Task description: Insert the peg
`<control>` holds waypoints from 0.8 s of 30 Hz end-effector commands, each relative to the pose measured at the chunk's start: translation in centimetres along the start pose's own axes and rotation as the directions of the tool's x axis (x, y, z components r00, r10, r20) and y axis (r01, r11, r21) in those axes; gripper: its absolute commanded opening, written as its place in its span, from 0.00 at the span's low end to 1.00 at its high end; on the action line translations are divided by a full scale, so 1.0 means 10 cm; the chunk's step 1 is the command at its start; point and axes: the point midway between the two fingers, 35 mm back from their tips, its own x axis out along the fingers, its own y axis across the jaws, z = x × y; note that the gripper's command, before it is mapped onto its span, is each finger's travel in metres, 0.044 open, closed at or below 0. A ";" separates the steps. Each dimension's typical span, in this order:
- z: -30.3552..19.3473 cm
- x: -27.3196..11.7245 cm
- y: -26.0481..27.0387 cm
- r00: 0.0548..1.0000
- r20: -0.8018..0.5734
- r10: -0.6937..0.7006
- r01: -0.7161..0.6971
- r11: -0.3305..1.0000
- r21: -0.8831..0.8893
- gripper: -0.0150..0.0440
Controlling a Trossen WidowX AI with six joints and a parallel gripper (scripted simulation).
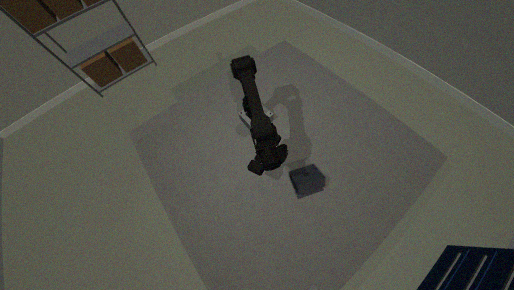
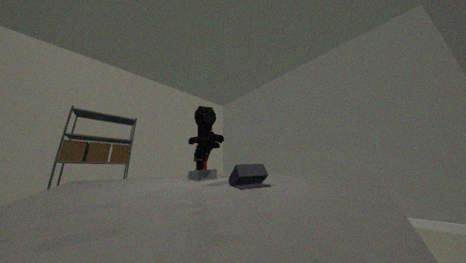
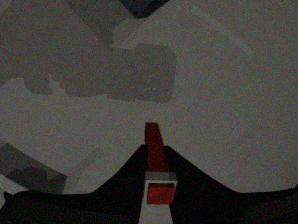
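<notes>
One black six-joint arm (image 1: pixel 260 120) (image 2: pixel 205 131), reaching out over a grey, matte, flat table top (image 1: pixel 225 215) (image 2: pixel 227 222). One black parallel-jaw gripper (image 2: pixel 202 158) (image 3: pixel 153 151), its tapered fingers drawn nearly together and closed on the peg; in the top view its fingertips are hidden by the arm. One slim red peg with flat sides (image 2: pixel 205 165) (image 3: pixel 155 157), held between those fingers, raised off the table and outside the hole; a pale, squared collar (image 3: pixel 160 176) frames its near end in the wrist view. One dark slate-grey block with a sloped panel (image 1: pixel 307 181) (image 2: pixel 250 171), standing on the table near the gripper, apart from the peg; a small dark spot shows on its upper part in the top view, too dim to read for shape. One grey metal-framed shelf unit (image 1: pixel 35 35) (image 2: pixel 104 116), beyond the table, bearing brown boxes (image 1: pixel 101 70) (image 2: pixel 98 152). One dark blue object with pale strips (image 1: pixel 470 272), lower right corner of the top view, partly cut off.
</notes>
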 end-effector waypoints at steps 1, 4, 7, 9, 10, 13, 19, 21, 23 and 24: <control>0.00 -0.11 0.00 1.000 0.004 0.003 -0.003 1.000 0.002 0.25; 0.01 -0.11 0.00 1.000 0.005 -0.001 0.001 1.000 -0.005 0.25; 0.04 -0.12 0.02 1.000 0.008 -0.013 0.013 1.000 -0.022 0.25; 0.06 -0.12 0.02 1.000 0.011 -0.022 0.023 0.999 -0.035 0.25; 0.07 -0.12 0.03 1.000 0.013 -0.027 0.028 0.999 -0.042 0.25; 0.11 -0.12 0.04 0.999 0.018 -0.041 0.042 0.997 -0.063 0.25; 0.17 -0.13 0.08 0.997 0.029 -0.069 0.071 0.992 -0.103 0.25; 0.20 -0.13 0.09 0.996 0.033 -0.078 0.081 0.990 -0.117 0.25; 0.22 -0.14 0.10 0.996 0.037 -0.087 0.091 0.987 -0.130 0.25; 0.23 -0.14 0.10 0.995 0.039 -0.091 0.096 0.986 -0.136 0.25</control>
